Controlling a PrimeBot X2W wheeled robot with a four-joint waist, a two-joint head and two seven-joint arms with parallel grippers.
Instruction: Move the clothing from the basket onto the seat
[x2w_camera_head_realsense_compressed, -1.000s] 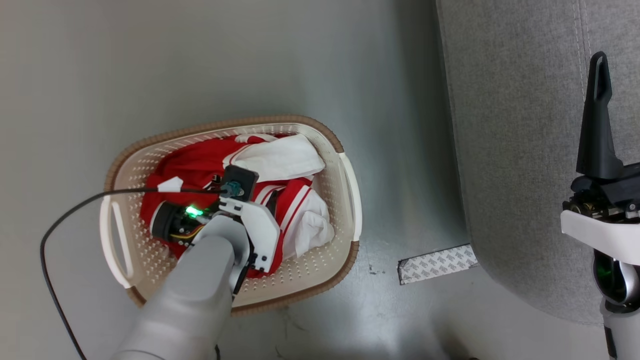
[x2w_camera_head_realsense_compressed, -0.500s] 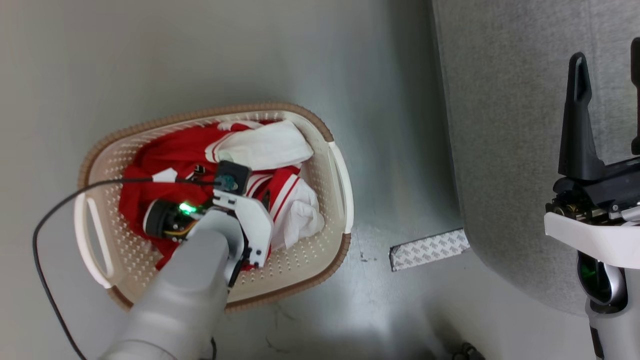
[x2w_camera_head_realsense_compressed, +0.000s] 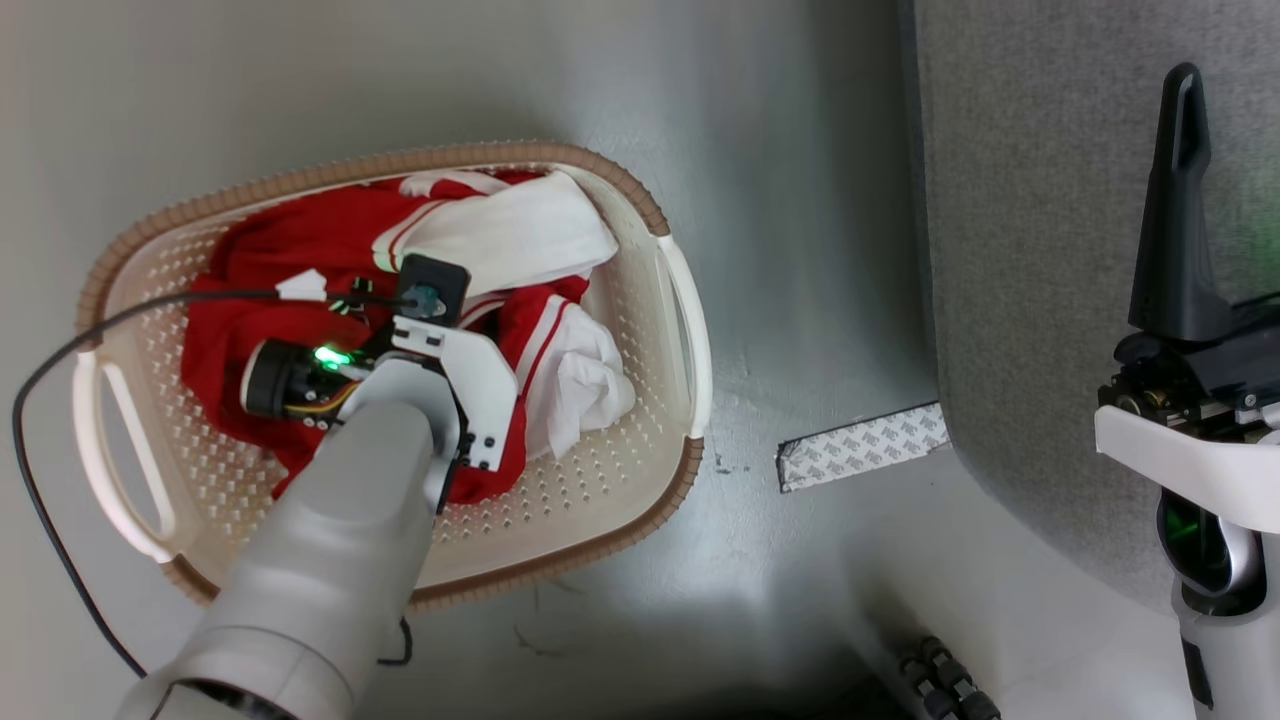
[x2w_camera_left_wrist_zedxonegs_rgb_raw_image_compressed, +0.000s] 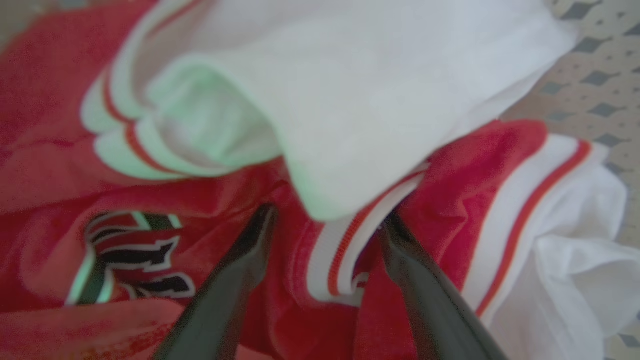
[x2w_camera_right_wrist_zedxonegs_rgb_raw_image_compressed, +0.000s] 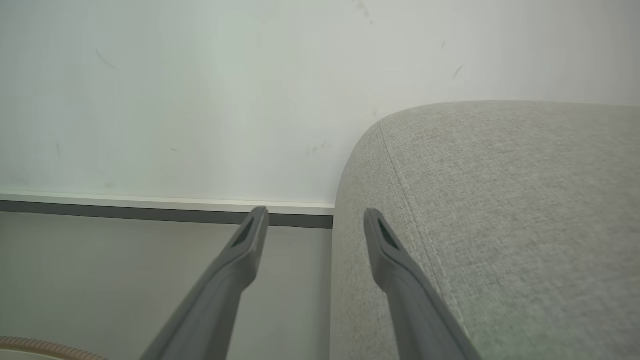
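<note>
Well, the left gripper (x2w_camera_left_wrist_zedxonegs_rgb_raw_image_compressed: 327, 220) has its fingers spread wide, tips poking into the red and white clothing (x2w_camera_left_wrist_zedxonegs_rgb_raw_image_compressed: 350, 100), gripping nothing yet. The clothing lies bunched in the basket (x2w_camera_head_realsense_compressed: 697, 340). The right gripper (x2w_camera_right_wrist_zedxonegs_rgb_raw_image_compressed: 315, 215) hangs by the grey seat (x2w_camera_right_wrist_zedxonegs_rgb_raw_image_compressed: 500, 200), fingers apart too.

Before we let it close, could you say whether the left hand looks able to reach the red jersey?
Probably yes: the open left hand sits inside the cream perforated plastic basket, fingers straddling a striped fold of the bright red, white-trimmed jersey, nothing in between.

1 basket (x2w_camera_head_realsense_compressed: 600, 480), 1 jersey (x2w_camera_head_realsense_compressed: 300, 240), 1 sofa (x2w_camera_head_realsense_compressed: 1030, 250) — plus 1 tape strip (x2w_camera_head_realsense_compressed: 860, 455).
</note>
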